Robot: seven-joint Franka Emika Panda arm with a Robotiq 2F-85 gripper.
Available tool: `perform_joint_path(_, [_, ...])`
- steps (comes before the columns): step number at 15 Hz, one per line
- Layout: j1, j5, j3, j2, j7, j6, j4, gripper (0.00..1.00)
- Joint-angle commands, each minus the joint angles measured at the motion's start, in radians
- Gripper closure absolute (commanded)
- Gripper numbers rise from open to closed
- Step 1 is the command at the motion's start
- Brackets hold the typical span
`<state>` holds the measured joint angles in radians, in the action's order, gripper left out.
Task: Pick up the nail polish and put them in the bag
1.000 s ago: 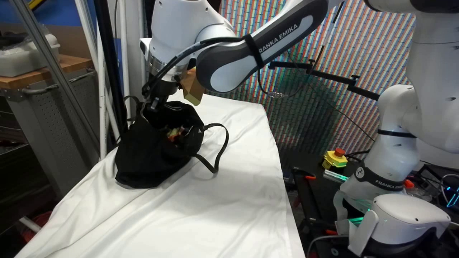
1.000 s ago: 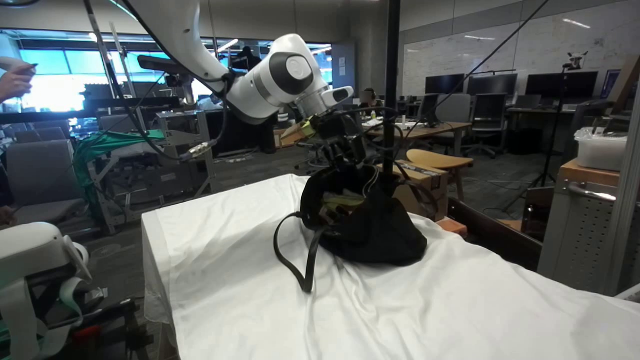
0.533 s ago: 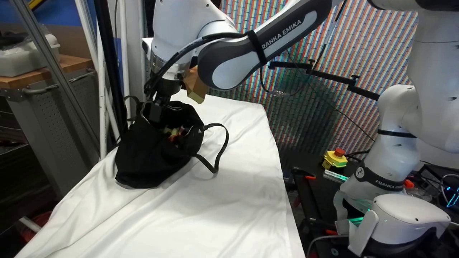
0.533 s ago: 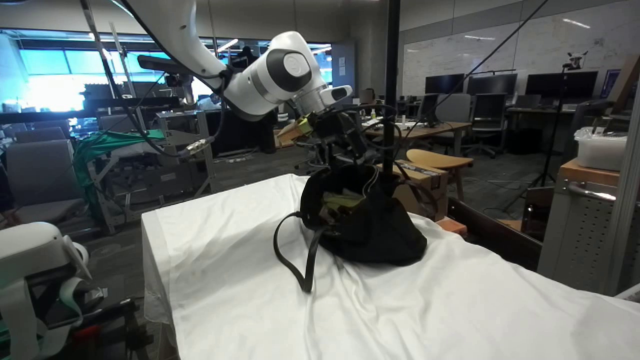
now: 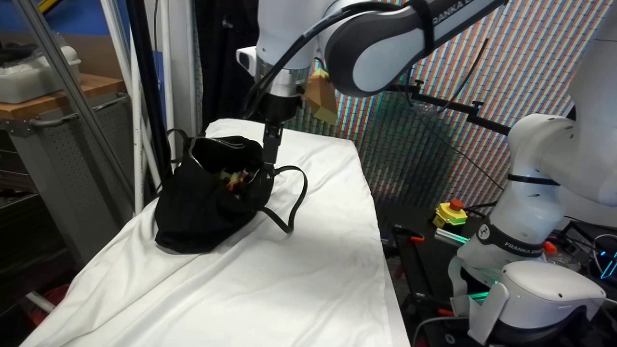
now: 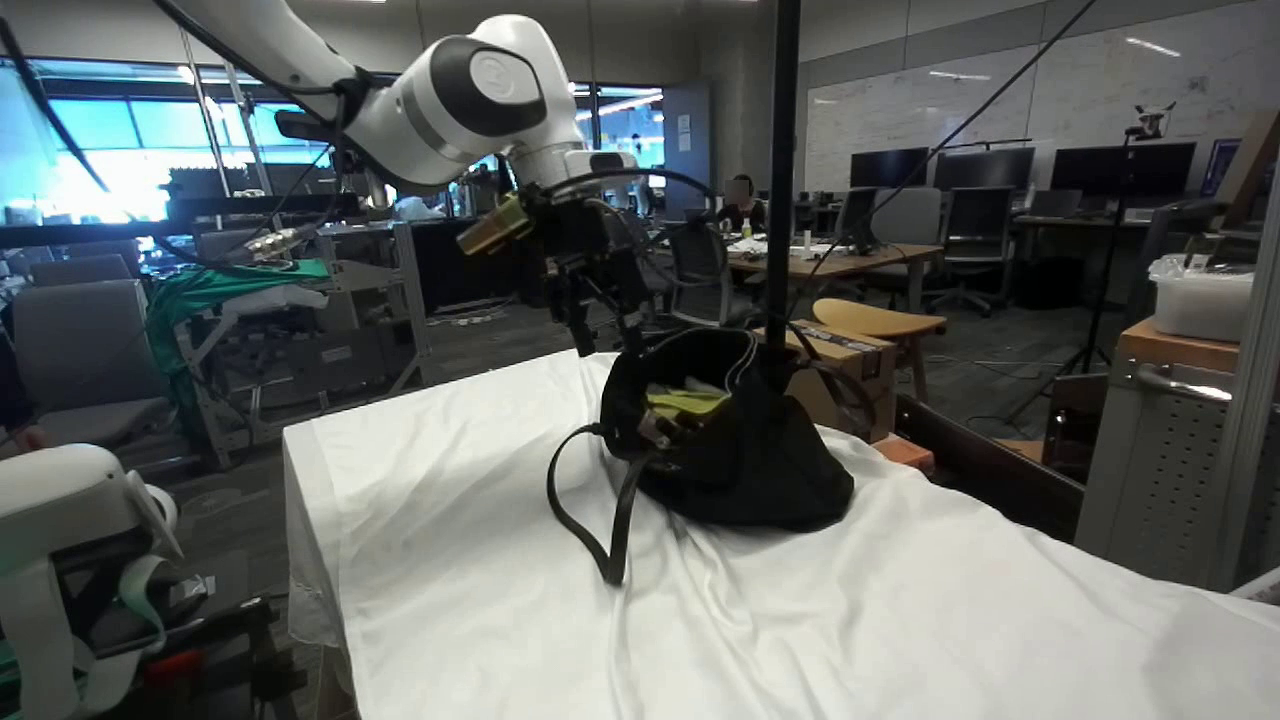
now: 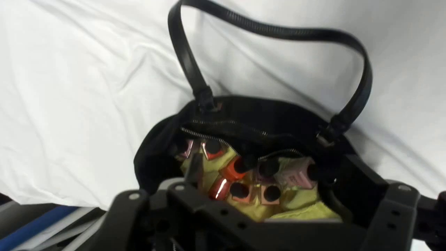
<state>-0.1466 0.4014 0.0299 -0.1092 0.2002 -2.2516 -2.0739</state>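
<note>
Glossy nail polish bottles (image 7: 231,171) rest inside the black fabric handbag (image 7: 258,109), on yellow fabric (image 7: 310,212); probably light, slippery, breakable glass, each seems best pinched by its dark cap (image 7: 271,193). Near the handbag's mouth, the Robotiq gripper (image 6: 608,348) stands spread, holding nothing.

White arm (image 6: 390,135), smooth rounded shells (image 5: 284,29); charcoal cover (image 5: 343,53) frames a pale grey panel (image 5: 387,65), and a black band (image 5: 497,237) low down carries a round white mark (image 5: 483,232) and FRANKA lettering (image 5: 522,248). Black cable (image 5: 308,36) runs outside to a black strap (image 5: 423,24); near the gripper (image 6: 609,346), a silver metal collar (image 5: 284,81) and tan-and-yellow block (image 5: 320,96). Gripper is black and angular, pale screw heads (image 7: 133,196) showing.
</note>
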Motion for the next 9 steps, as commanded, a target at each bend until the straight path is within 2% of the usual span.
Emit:
perform_joint_path(1, [0.017, -0.070, -0.052, 0.233, -0.050, 0.086, -0.197, 0.00])
perform_joint_path(5, [0.010, -0.133, -0.104, 0.427, -0.045, 0.160, -0.329, 0.00])
perform_joint_path(9, [0.017, -0.131, -0.138, 0.602, -0.036, 0.152, -0.446, 0.00])
